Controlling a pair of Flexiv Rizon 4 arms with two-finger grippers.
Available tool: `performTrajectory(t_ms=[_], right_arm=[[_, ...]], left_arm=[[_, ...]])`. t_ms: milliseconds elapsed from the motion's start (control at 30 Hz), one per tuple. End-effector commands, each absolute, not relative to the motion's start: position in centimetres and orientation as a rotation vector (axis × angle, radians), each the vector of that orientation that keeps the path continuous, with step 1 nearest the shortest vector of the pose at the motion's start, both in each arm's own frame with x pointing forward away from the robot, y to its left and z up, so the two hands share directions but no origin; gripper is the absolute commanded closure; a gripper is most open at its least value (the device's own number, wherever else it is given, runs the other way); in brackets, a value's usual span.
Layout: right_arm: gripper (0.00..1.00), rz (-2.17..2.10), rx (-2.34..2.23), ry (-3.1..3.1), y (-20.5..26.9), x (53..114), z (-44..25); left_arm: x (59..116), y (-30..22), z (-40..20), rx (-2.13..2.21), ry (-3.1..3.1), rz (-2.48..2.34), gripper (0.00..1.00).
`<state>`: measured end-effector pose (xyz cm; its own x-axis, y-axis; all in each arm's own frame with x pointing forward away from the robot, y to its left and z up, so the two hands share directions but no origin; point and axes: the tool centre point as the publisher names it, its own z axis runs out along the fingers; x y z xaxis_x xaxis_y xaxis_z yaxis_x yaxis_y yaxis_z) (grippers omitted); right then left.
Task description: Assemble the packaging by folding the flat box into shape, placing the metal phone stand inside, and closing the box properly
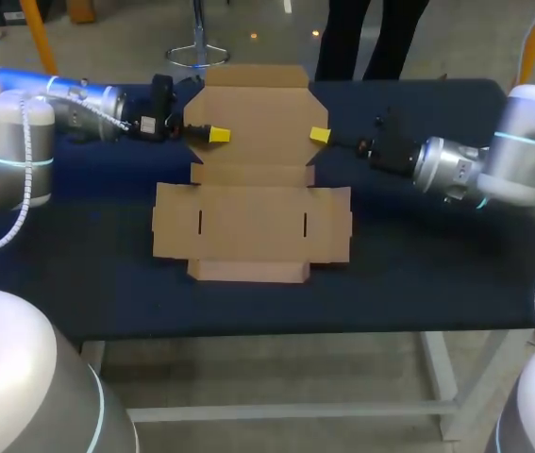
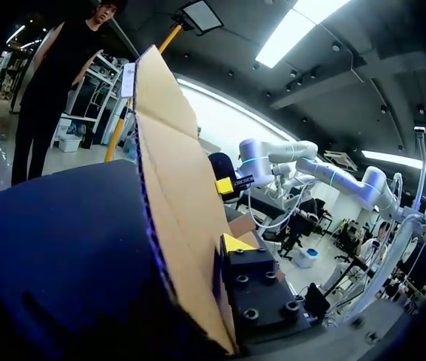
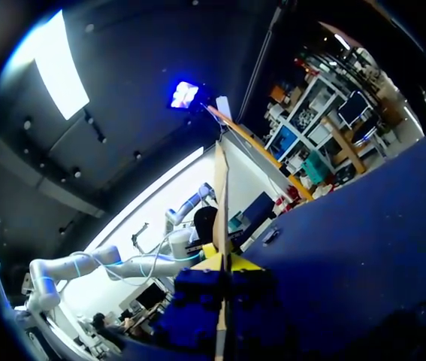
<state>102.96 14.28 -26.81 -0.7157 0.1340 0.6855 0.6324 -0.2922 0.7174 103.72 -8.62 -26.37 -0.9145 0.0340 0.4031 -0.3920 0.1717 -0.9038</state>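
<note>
The box (image 1: 252, 203) is held up unfolded at the centre of the worktop (image 1: 418, 274). My right gripper (image 1: 320, 136) has its jaws clenched on the rear panel's edge, upper right. My left gripper (image 1: 218, 135) is at the opposite edge; I cannot tell its grip.

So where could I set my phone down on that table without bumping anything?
The blue table is bare along its near edge, in front of the cardboard box, and at both near corners beside it. The far half is crowded: the left end effector and right end effector meet the box there.
</note>
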Motion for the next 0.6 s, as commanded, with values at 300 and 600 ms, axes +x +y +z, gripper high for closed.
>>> performTrajectory(t_ms=[300,600], right_arm=[[1.0,-2.084,-0.935,-1.607,14.14,102.83,-26.82],[0.42,-2.063,-0.916,-1.638,14.24,102.63,-26.42]], left_arm=[[104.16,-8.63,-26.72,0.31,-2.113,1.787,1.0],[104.4,-8.61,-26.87,0.288,-2.111,1.784,1.0]])
